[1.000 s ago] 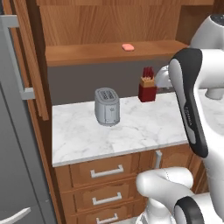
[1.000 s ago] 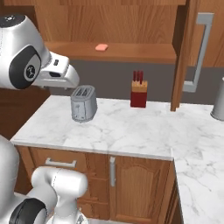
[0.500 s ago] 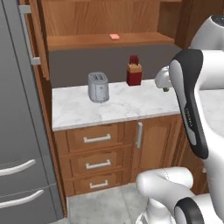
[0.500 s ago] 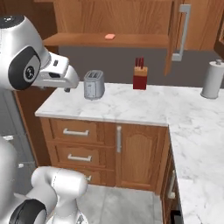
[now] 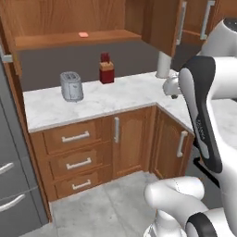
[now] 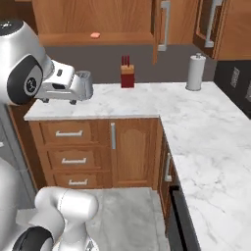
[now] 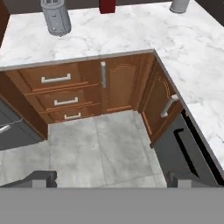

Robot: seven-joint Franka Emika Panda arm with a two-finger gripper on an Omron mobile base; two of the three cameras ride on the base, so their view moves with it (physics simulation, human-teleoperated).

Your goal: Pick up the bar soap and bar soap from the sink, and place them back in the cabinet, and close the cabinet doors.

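Salmon-pink bar soap (image 5: 83, 34): one bar lies flat on the plank shelf of the cabinet (image 5: 69, 39), well above the counter; we judge it already put back, since that is where the task wants it.
Second bar: we see none on the counter or shelf, so we judge it remains to be fetched.
Cabinet doors (image 5: 167, 23): swung open, bar handle facing the room, so closing is not yet done.
Gripper (image 7: 111, 180): fingertips (image 7: 43, 178) stand wide apart over bare floor, nothing between them.
Arm posture: hand held off the counter edge, looking down at the drawers (image 7: 57, 79); we take it for a travelling pose.
Counter items: toaster (image 5: 71, 86) and red knife block (image 5: 106, 68) sit back near the wall.
Writing: no brand or label is readable.
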